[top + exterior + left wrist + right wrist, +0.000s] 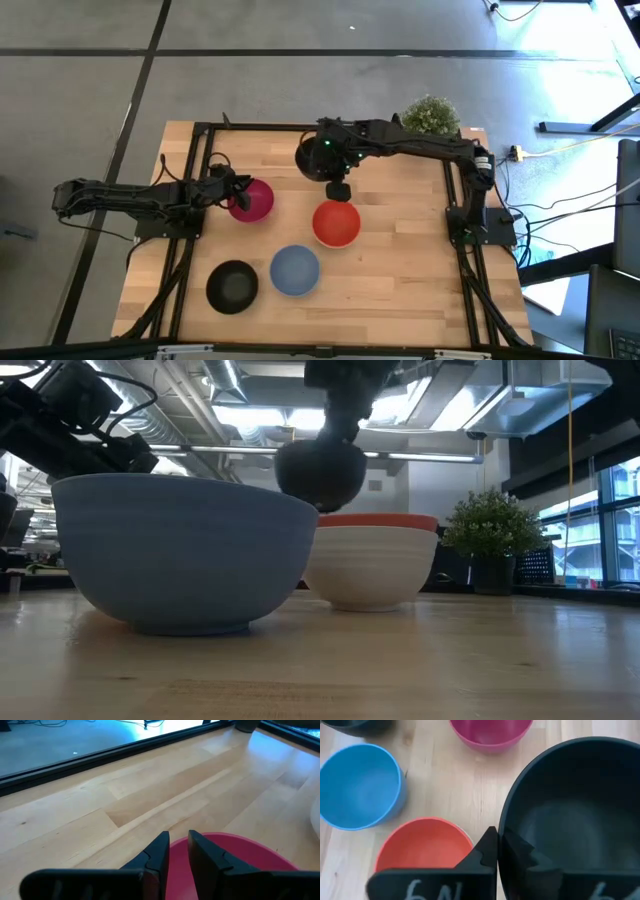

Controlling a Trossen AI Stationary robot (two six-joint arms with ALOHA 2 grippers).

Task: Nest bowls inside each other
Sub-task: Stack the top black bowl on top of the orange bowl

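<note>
My right gripper (497, 846) is shut on a black bowl (320, 470), held in the air over the far middle of the table, above and just beyond the red bowl (336, 222). The red bowl sits nested in the white bowl (370, 570). My left gripper (178, 839) is part open at the magenta bowl (252, 200) at the table's left. The blue bowl (295, 270) and a second black bowl (232, 287) rest on their bases near the near edge. In the low view the blue bowl hides the magenta one. My left gripper is at the magenta bowl's rim (176, 851) on its left side, its fingers parted and not pinching it. It comes slanting down from the table's left. Whether the bowl's base is on the table cannot be told. My right gripper pinches the black bowl's rim (503, 827), one finger (487, 851) outside the wall and one inside. The fingers point down from above. The bowl hangs lifted clear of the table, mouth roughly upward and slightly tilted.
A small green potted plant (431, 115) stands at the far right corner. The arms' dark base frames (190, 230) run along the left and right sides of the table. Bare wood (400, 290) lies to the right of the blue bowl.
</note>
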